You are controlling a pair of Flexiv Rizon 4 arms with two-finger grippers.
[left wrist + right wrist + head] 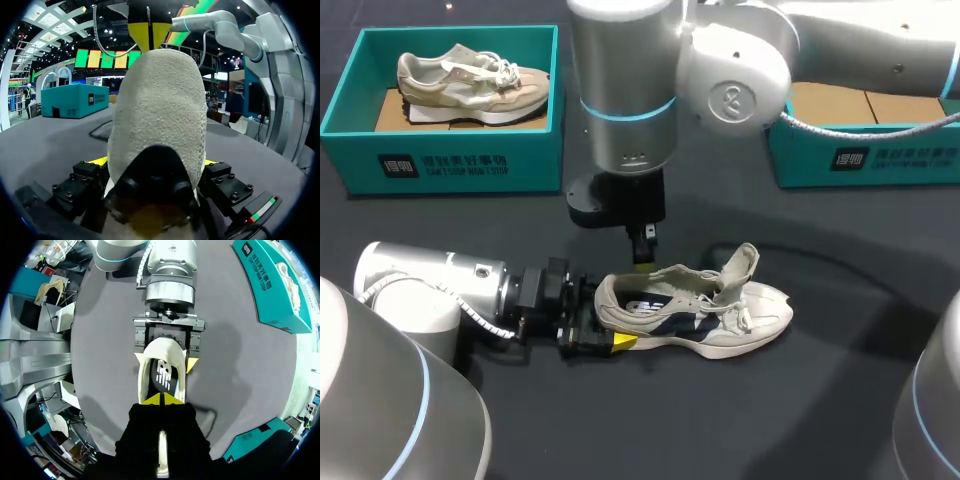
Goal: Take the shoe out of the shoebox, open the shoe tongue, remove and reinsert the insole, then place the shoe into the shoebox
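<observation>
Head: shoe (pixel 695 310) lies mid-counter (pixel 820 400). Left tool (pixel 607 320) clamps its heel, likely as an anchor. Right tool (pixel 642 258) hangs tips-down over the collar. Box (pixel 865 160) sits at the far right edge, path looks free.
Left wrist: heel fills the jaws.
Right wrist: right tips are together above the insole (pixel 162 377). Pinching it? No.

My left arm lies low and level, the left gripper (pixel 608 320) clamping the shoe (pixel 725 322) at its heel from both sides, while my right arm reaches in past the middle, the right gripper (pixel 642 262) pointing straight down, fingers pressed together.
</observation>
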